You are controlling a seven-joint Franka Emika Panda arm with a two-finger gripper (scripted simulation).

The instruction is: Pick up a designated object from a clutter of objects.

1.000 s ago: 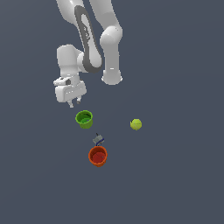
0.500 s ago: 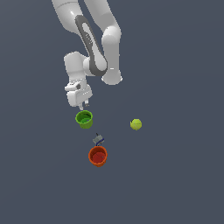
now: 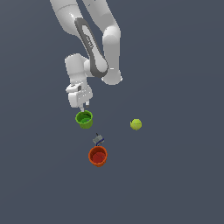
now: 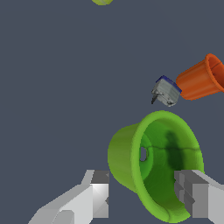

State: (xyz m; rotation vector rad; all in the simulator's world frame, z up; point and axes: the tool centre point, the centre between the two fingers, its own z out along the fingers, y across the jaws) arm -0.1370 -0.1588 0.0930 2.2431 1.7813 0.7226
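Note:
The bright green cup (image 3: 84,119) stands upright on the dark floor, and my gripper (image 3: 81,106) hangs open just above its far rim. In the wrist view the green cup (image 4: 148,164) lies between the two fingertips (image 4: 100,192), one finger outside its wall and the other over its mouth, neither touching it. The orange-red cup (image 3: 98,156) stands nearer the camera, also seen as the orange-red cup (image 4: 201,78) in the wrist view. A tiny grey-blue item (image 3: 98,139) lies between the two cups. The yellow-green ball (image 3: 136,124) rests apart, toward the exterior view's right.
The grey-blue item (image 4: 165,92) sits close to the green cup's rim in the wrist view. The ball (image 4: 102,1) shows only at that picture's edge. The white arm (image 3: 94,48) rises behind the cups.
The gripper has moved toward the exterior view's right and down, from beside the green cup to just above its rim. The objects have stayed put.

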